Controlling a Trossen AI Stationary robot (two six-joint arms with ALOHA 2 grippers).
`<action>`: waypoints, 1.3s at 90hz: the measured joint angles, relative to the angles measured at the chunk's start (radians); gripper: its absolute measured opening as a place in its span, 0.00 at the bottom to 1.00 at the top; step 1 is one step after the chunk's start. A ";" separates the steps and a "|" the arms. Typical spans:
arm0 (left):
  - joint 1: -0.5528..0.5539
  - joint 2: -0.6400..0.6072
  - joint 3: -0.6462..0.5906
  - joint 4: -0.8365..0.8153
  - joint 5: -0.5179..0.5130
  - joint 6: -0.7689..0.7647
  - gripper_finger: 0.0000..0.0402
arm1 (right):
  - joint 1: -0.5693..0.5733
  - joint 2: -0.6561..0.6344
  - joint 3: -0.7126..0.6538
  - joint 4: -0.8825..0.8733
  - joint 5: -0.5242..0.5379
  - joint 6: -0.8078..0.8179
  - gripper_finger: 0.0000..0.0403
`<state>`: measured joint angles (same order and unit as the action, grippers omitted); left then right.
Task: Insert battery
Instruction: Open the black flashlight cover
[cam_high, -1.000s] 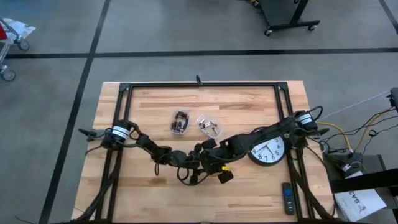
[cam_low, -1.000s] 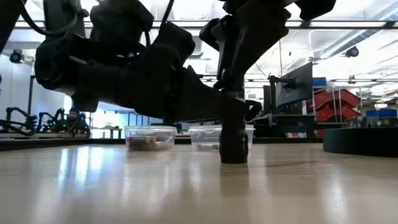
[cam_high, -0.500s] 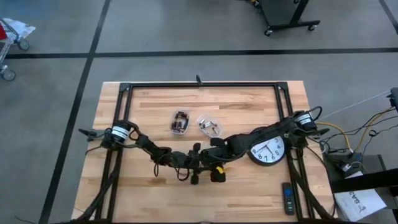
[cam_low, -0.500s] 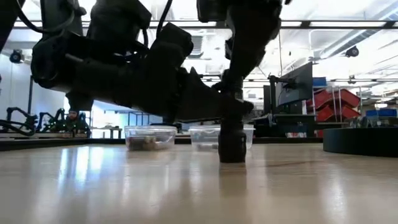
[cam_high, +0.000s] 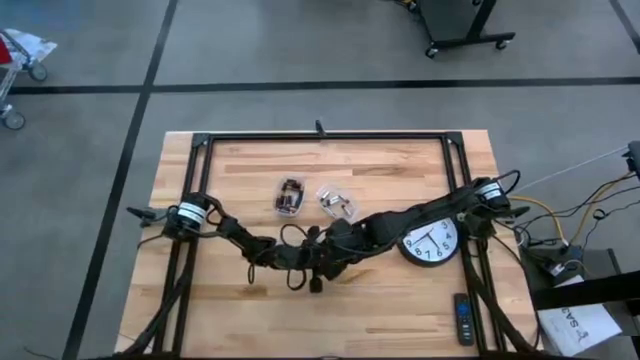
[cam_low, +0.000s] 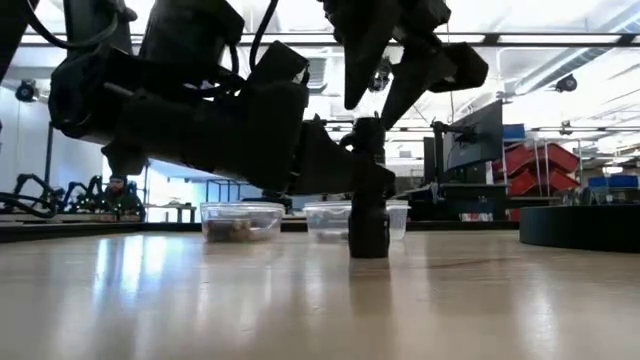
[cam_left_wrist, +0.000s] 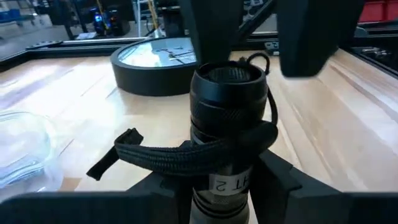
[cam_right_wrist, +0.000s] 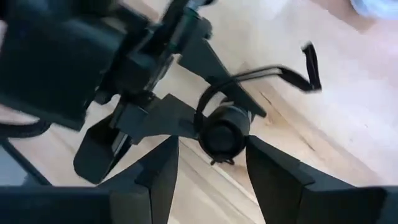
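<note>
While left gripper (cam_left_wrist: 221, 186) clamps flashlight (cam_left_wrist: 227, 118), wall clock (cam_left_wrist: 155, 65) behind.

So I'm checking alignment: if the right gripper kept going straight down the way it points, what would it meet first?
Probably the end of the flashlight, held upright by the left gripper. The right gripper is open above it, fingers to either side; depth is unclear.

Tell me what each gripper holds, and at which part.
The left gripper holds the flashlight upright by its body. The right gripper is open above it, holding nothing.
</note>
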<state>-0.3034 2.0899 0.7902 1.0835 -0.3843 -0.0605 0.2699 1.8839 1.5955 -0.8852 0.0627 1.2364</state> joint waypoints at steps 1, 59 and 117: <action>0.000 0.000 0.000 0.000 0.000 0.000 0.24 | 0.000 0.001 0.000 0.000 0.000 0.003 0.41; 0.003 0.001 -0.001 -0.011 -0.007 -0.015 0.24 | -0.028 0.046 -0.001 -0.004 0.047 0.028 0.29; 0.003 0.002 -0.002 -0.012 -0.010 -0.011 0.24 | -0.068 0.043 0.000 -0.014 -0.010 -0.720 0.24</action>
<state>-0.3004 2.0922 0.7887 1.0714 -0.3939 -0.0719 0.2018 1.9266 1.5951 -0.8989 0.0530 0.5160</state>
